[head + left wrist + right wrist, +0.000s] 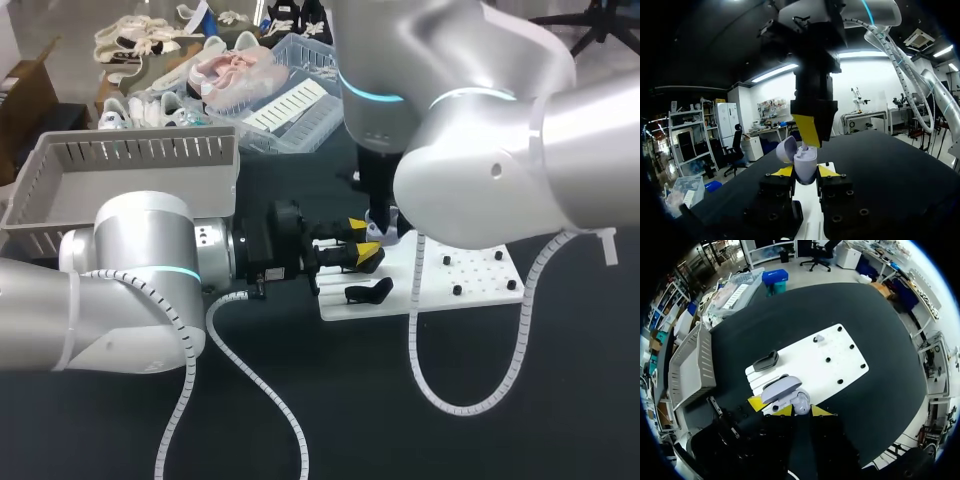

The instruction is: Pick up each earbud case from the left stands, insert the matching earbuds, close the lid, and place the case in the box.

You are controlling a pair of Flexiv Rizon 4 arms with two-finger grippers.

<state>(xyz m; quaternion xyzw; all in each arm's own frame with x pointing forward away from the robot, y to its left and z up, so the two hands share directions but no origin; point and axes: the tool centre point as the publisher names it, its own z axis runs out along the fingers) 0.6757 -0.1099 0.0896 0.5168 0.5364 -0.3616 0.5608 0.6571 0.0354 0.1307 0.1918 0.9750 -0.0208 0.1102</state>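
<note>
Earbud case (805, 161) clamped lid-open between left gripper (805, 171) jaws; right gripper (807, 131) just above, jaws nearly closed. Hold steady, lower straight in, no twisting.

Lilac earbud case (805, 162): lid hinged open, upright, clamped between fingertips of left hand (805, 172), above edge of white board (840, 365). Black stand (766, 360): on board. Grey slatted box (60, 190): near board, apart.

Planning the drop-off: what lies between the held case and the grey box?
The right wrist view shows the white board's edge with the black stand on it, then bare black table up to the box. The left gripper holding the earbud case lies alongside.
</note>
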